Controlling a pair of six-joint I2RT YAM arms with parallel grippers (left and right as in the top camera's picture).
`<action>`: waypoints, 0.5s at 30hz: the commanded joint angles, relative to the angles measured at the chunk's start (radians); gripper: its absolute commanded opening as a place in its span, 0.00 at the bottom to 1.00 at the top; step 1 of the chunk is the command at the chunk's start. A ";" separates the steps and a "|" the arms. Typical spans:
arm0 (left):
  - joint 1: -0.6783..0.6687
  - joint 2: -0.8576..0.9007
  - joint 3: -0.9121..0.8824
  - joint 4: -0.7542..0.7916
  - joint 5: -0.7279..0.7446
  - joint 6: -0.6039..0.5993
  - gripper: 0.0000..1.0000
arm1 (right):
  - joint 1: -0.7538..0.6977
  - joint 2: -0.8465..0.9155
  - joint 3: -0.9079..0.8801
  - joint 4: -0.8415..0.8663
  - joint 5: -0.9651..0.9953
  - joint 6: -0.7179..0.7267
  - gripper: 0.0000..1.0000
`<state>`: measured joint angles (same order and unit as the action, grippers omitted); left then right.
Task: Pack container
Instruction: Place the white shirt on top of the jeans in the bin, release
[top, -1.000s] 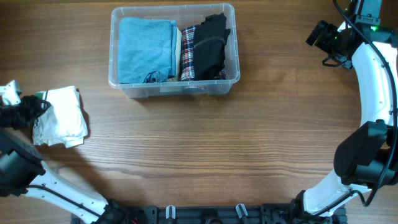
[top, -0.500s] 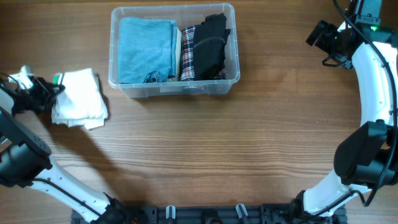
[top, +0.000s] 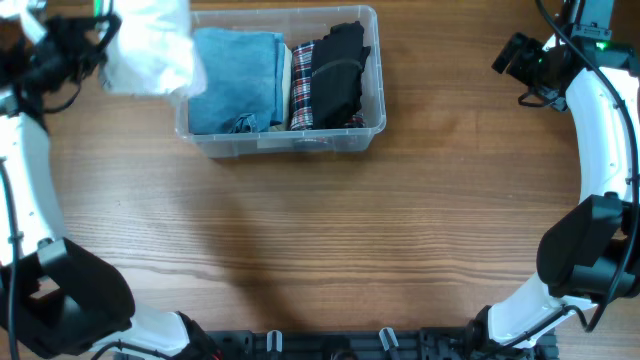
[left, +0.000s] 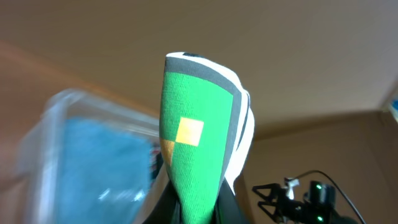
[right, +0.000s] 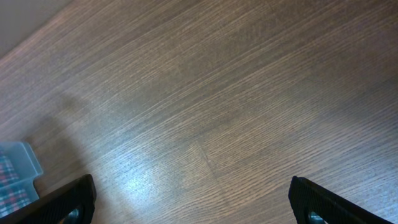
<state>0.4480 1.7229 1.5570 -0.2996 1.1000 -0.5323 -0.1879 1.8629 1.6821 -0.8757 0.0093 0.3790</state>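
The clear container (top: 372, 128) stands at the back middle of the table. It holds a folded blue garment (top: 235, 80), a plaid one (top: 302, 98) and a black one (top: 338, 75). My left gripper (top: 90, 40) is shut on a folded white garment (top: 150, 52) with a green patch (left: 196, 143). It holds the garment in the air by the container's left rim. In the left wrist view the container (left: 53, 124) and the blue garment (left: 99, 168) are blurred. My right gripper (right: 193, 208) is open and empty, far right over bare wood.
The right arm (top: 600, 110) curves along the right edge of the wooden table (top: 320, 240). The left arm (top: 25, 150) runs along the left edge.
My left gripper has lifted the white garment off the table at the left and carried it up and right to the container's left rim. The right arm has not moved.
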 joint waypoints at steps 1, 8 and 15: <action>-0.093 -0.032 0.016 0.095 -0.020 -0.163 0.04 | 0.000 0.011 -0.002 0.000 0.020 -0.012 1.00; -0.306 -0.003 0.016 0.005 -0.336 -0.074 0.04 | -0.001 0.012 -0.002 0.000 0.020 -0.012 1.00; -0.383 0.089 0.016 -0.155 -0.609 0.050 0.04 | 0.000 0.011 -0.002 0.000 0.020 -0.012 1.00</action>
<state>0.0765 1.7653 1.5600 -0.4366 0.6365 -0.5526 -0.1879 1.8629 1.6821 -0.8757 0.0090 0.3790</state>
